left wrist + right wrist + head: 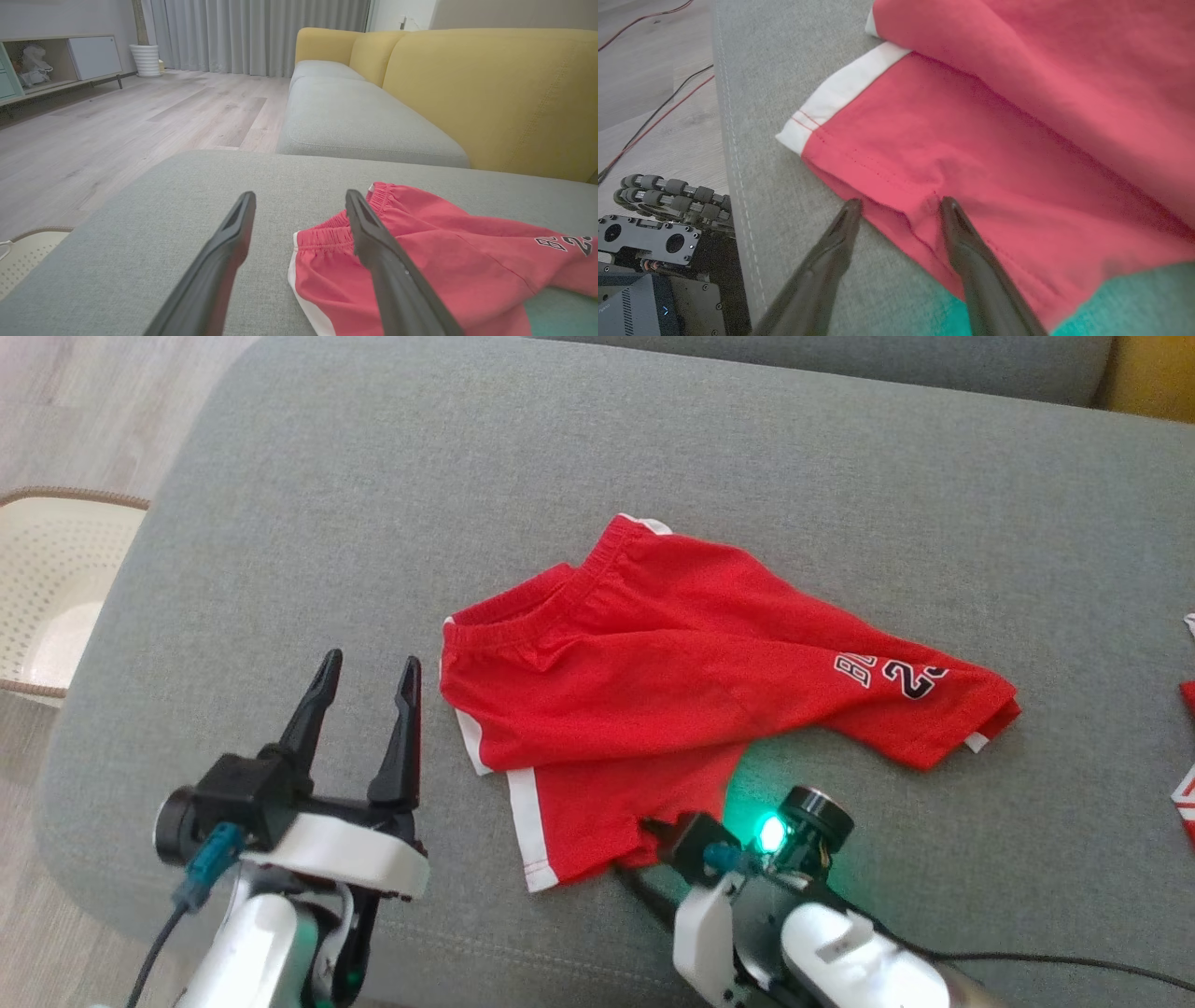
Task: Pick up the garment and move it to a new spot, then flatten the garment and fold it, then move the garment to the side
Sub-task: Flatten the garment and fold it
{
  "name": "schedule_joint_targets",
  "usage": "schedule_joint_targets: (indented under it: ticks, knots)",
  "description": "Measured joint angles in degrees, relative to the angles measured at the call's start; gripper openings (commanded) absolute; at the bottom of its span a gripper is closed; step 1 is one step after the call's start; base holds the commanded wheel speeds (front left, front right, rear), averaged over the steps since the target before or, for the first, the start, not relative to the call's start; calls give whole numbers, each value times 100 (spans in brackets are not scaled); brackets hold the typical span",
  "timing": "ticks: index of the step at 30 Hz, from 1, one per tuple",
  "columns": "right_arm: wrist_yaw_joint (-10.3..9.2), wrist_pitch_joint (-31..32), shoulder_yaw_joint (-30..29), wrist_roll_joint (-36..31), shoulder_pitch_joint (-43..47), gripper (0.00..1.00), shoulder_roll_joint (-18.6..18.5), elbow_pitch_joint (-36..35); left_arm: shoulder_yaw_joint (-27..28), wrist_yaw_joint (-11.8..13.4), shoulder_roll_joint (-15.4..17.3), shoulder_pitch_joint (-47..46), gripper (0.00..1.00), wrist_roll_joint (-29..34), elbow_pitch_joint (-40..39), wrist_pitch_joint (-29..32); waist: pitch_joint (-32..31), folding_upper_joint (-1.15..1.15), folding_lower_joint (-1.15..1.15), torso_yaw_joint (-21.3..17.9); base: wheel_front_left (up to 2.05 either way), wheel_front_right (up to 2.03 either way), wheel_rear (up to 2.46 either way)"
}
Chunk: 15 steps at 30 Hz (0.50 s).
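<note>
The garment point(672, 663) is a pair of red shorts with white side stripes and a black number print, lying rumpled on the grey sofa cushion point(373, 476). My left gripper point(369, 663) hovers open just left of the waistband, with nothing between its fingers. In the left wrist view the garment point(444, 266) lies behind the right finger of the left gripper point(299, 198). My right gripper point(635, 847) is low at the near leg hem. In the right wrist view the right gripper point(901, 201) stands open, its tips straddling a small fold of the garment's point(994, 140) hem.
A pale perforated basket point(47, 588) stands on the floor left of the cushion. Another red and white cloth point(1186, 784) lies at the right edge. A yellow backrest point(490, 93) rises behind. The robot's base point(644, 233) sits below the cushion's front edge.
</note>
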Motion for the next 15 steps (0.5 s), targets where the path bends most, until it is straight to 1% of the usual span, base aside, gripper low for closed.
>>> schedule_joint_targets:
  ticks: [4, 7, 12, 15]
  knots:
    - [0, -108, 34, 238, -150, 0, 94, 103, 141, -21, -24, -36, 100, 66, -5, 0, -9, 0, 0, -58, 0, 0, 0]
    - [0, -312, -37, 399, -144, 0, 105, -147, 175, -52, -32, -34, 100, 129, -34, 0, -16, 0, 0, -176, 0, 0, 0]
    - [0, -469, -653, 567, -158, 0, 92, -981, 311, -104, -41, -34, 100, 170, -62, -1, -8, 0, -1, -452, 0, 0, 0]
    - [0, -492, -1251, 565, -157, 0, 71, -1439, 327, -110, -46, -35, 100, 223, -73, -1, 8, 0, -1, -631, 0, 0, 0]
